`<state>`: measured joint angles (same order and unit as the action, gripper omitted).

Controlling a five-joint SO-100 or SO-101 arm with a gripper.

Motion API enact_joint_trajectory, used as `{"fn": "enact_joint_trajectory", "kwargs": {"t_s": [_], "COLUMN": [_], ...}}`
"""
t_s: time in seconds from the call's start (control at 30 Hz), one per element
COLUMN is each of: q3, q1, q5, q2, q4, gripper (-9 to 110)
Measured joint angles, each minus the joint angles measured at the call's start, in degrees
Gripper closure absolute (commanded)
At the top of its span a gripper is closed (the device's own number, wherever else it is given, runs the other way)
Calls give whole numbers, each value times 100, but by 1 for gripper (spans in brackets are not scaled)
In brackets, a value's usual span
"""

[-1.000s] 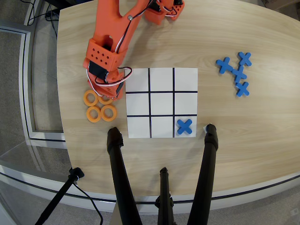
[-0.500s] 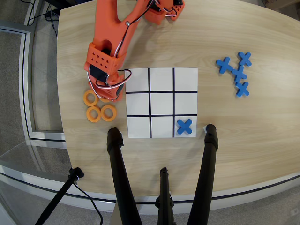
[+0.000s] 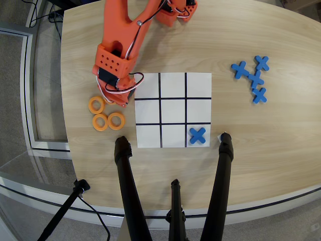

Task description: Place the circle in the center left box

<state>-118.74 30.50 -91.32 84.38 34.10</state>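
Three orange rings lie on the wood left of the grid sheet: one circle (image 3: 96, 104), a second (image 3: 100, 122) and a third (image 3: 116, 120). The orange arm reaches down from the top, and its gripper (image 3: 120, 100) hangs just above and right of these rings, at the sheet's left edge. The arm's own body hides the jaws, so I cannot tell whether they hold a ring. The center left box (image 3: 198, 111), the middle-row cell of the right column in the overhead view, is bare white.
A blue X (image 3: 198, 135) sits in the bottom right cell of the grid sheet (image 3: 173, 80). Several more blue X pieces (image 3: 254, 78) lie at the table's right. Black tripod legs (image 3: 128, 191) stand along the front edge.
The gripper head has shifted slightly. A fourth ring that showed partly beneath it a second ago is still partly visible.
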Motion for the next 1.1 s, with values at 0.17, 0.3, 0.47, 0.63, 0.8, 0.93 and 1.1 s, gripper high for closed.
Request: {"fn": "enact_joint_trajectory", "kwargs": {"t_s": [0.17, 0.3, 0.47, 0.63, 0.8, 0.93, 1.1], "q3": [-536, -1151, -1872, -1819, -1310, -791, -18], "q1": [-431, -967, -2074, -3454, -4623, -5203, -5370], "q5": [387, 606, 905, 1441, 1890, 2030, 2048], "q2": [589, 1450, 2813, 3498, 3480, 2944, 1723], "q4": [132, 141, 149, 729, 1151, 1187, 976], "gripper": [102, 102, 102, 102, 102, 102, 102]}}
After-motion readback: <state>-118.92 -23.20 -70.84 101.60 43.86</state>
